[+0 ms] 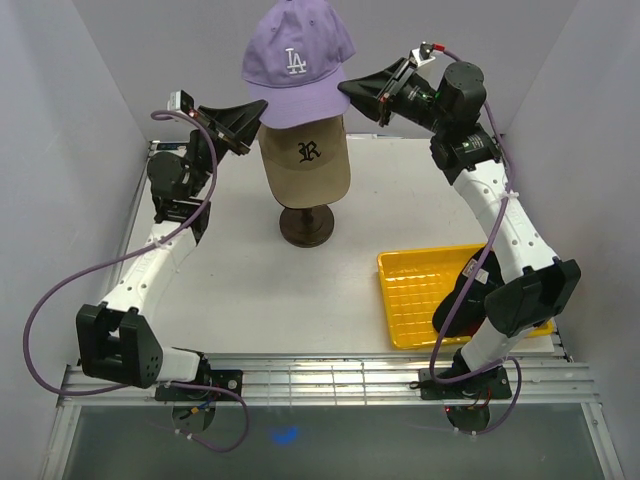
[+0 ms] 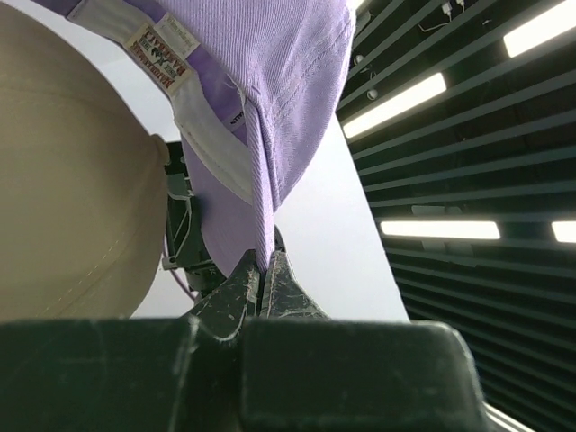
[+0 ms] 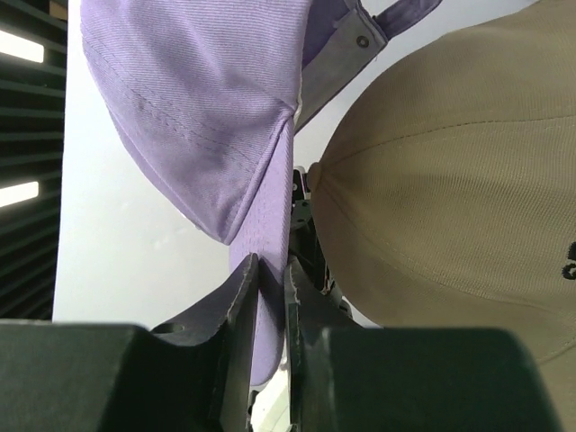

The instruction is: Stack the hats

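Note:
A lavender cap (image 1: 296,60) with a white LA hangs above a tan cap (image 1: 305,160) with a black R, which sits on the stand (image 1: 307,225). My left gripper (image 1: 258,120) is shut on the lavender cap's left rim; the left wrist view shows the fabric (image 2: 270,108) pinched between its fingers, with the tan cap (image 2: 63,180) beside it. My right gripper (image 1: 347,90) is shut on the cap's right rim, seen in the right wrist view (image 3: 207,117) next to the tan cap (image 3: 450,180). A black cap is in the yellow tray.
A yellow grid-bottomed tray (image 1: 425,290) lies at the front right of the white table (image 1: 230,290), partly under my right arm. Grey walls close in the left, back and right sides.

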You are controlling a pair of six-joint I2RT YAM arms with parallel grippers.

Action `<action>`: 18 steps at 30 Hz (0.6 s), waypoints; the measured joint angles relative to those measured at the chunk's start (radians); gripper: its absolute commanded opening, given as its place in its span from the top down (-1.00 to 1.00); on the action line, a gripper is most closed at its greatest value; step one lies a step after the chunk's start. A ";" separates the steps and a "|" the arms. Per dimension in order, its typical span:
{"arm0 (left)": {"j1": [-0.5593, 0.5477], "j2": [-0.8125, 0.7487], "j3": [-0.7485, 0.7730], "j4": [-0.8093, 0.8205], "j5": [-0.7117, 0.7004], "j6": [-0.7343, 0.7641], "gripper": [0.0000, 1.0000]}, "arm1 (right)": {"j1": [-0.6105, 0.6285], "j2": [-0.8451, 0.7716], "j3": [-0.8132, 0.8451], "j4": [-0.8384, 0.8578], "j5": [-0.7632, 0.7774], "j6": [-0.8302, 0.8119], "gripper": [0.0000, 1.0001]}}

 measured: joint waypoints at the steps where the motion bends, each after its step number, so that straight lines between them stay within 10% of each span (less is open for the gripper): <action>1: 0.000 -0.009 -0.013 0.000 0.000 0.002 1.00 | 0.000 0.000 -0.001 -0.006 -0.004 -0.003 0.79; 18: 0.006 -0.100 -0.164 -0.014 0.001 0.040 1.00 | 0.011 -0.023 -0.084 -0.051 -0.036 -0.070 0.83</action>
